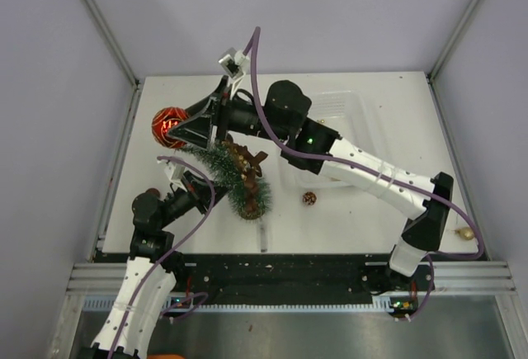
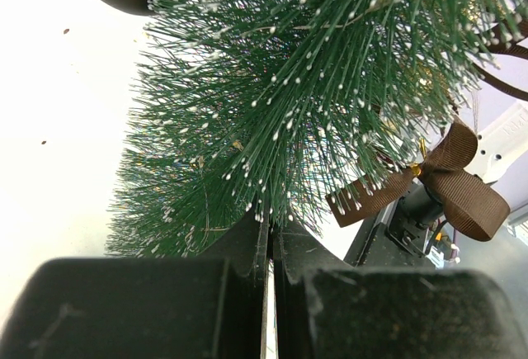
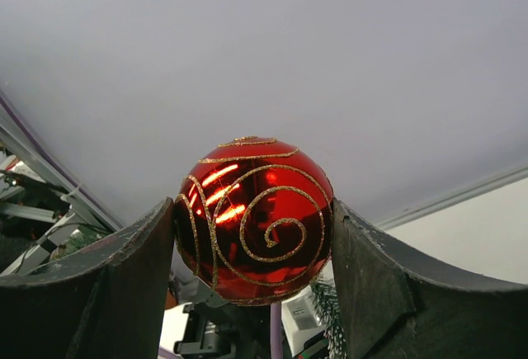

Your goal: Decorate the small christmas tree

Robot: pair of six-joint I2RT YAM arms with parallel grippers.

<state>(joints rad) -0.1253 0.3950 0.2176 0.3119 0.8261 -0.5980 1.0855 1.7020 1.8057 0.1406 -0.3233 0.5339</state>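
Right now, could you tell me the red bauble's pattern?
Gold glitter swirls on the bauble; clearest in right wrist view.

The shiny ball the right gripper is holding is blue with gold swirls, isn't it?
Not blue. The shiny ball the right gripper is holding is red with gold swirls. The right wrist view shows it up close, between the two fingers.

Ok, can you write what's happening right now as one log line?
left gripper: jaws shut on small christmas tree bristles | right gripper: jaws around red bauble, near treetop | tree: tilted, brown bow on it
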